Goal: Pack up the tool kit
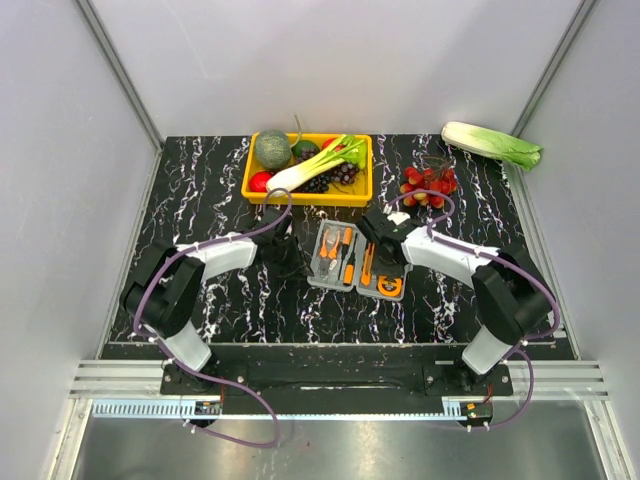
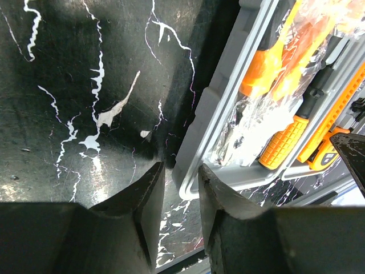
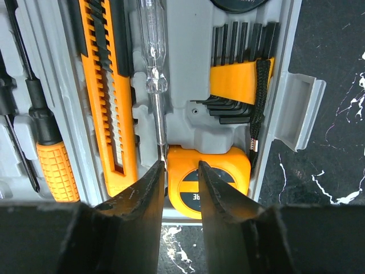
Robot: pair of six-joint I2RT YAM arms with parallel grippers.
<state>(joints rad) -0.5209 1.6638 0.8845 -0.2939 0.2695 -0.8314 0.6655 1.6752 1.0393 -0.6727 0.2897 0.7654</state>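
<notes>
Left gripper (image 2: 179, 177), jaws set slightly apart, grey tool kit (image 2: 219, 97) corner seen just beyond, orange-handled tools (image 2: 283, 144) seated inside, black marbled table (image 2: 85, 85) beneath

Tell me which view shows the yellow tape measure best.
Right wrist: the tape measure sits large in its slot in the open case, only partly covered by the right tool. Top external shows it as a tiny orange patch at the case's corner. Left wrist shows at most an unclear orange sliver.
</notes>
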